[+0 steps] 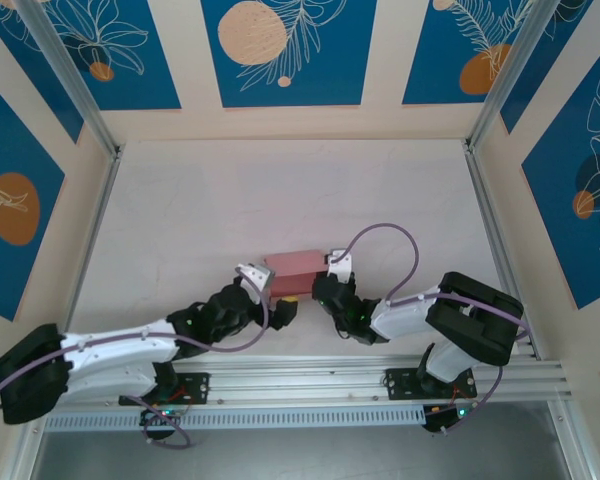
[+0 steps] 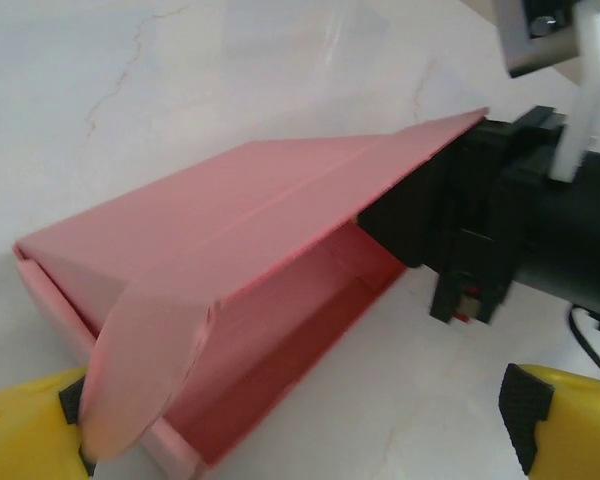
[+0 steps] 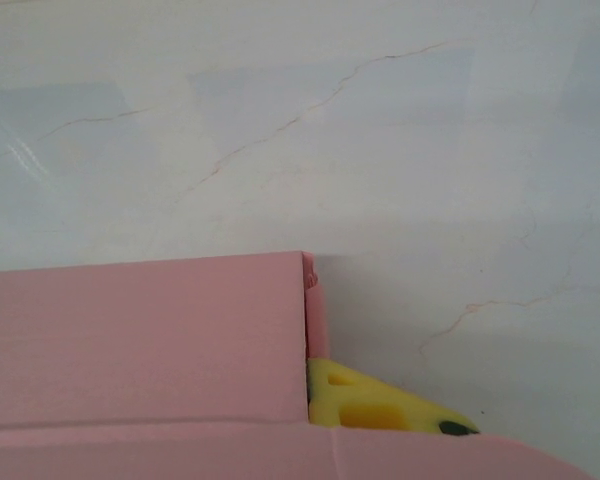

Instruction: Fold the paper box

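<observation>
Pink card, thin and creased, makes up the box (image 1: 295,272), which lies on the worktop (image 1: 280,190) near its front edge, right between the two arms. It is partly formed: the shallow tray sits flat while the lid (image 2: 270,200) slopes up over it like a half-raised hood, leaving a gap along the near side. A rounded flap (image 2: 130,390) hangs from the lid's near corner, not yet tucked in.

The right end effector (image 1: 327,283) is closed at the box's right end. In its own wrist view, pink card lies over one yellow finger (image 3: 380,410), so it appears to pinch a wall or lid edge there. That grip most likely anchors the light card, keeping it from sliding or springing flat when pushed.

The left end effector (image 1: 280,300) stands fully open and holds nothing — its yellow fingers (image 2: 20,425) straddle the near-left corner, one touching or just beside the flap, the other well clear over bare worktop. This wide stance probably readies it to press the lid down or guide the flap inside.

Folding looks well along, though closing the lid remains. The main risk seems to be creasing the flap rather than seating it.
</observation>
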Controlling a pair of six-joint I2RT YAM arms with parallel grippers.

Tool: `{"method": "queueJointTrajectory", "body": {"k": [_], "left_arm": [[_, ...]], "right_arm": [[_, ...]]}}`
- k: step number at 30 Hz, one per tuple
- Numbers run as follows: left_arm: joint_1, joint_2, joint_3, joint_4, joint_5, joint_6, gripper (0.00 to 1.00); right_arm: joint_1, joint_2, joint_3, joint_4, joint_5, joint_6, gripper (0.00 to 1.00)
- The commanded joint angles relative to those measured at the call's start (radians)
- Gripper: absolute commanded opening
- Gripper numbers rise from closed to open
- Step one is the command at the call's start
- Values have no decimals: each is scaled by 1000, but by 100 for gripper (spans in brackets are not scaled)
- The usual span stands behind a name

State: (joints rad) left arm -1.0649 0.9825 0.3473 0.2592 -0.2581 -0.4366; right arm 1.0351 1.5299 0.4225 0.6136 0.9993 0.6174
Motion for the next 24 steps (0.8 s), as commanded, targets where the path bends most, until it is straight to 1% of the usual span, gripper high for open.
{"method": "queueJointTrajectory", "body": {"k": [1,3,6,8,11,14,17,19,23,24], "left_arm": [[4,-135,-16,-216,78,-29,99],[4,-233,-13,-299,86,-40,100],[5,-336,14,-379,80,-55,99],[6,-371,47,-408,75,-61,99],[5,-376,125,-452,59,-45,99],[7,-353,202,-487,41,-8,99],[32,-290,276,-537,-24,33,99],[86,-221,319,-560,-27,52,99],[245,-58,372,-523,60,48,98],[273,-19,381,-507,72,46,98]], "right_arm": [[5,19,15,-29,10,12,11],[3,20,15,-30,8,10,11],[3,24,21,-32,0,3,11],[4,31,30,-39,-6,-3,11],[10,45,44,-53,-3,-9,11],[13,49,56,-67,3,-19,11],[14,53,65,-75,3,-33,12],[16,55,72,-85,-1,-37,14],[28,52,92,-134,6,-45,16],[32,49,95,-150,9,-46,16]]}}
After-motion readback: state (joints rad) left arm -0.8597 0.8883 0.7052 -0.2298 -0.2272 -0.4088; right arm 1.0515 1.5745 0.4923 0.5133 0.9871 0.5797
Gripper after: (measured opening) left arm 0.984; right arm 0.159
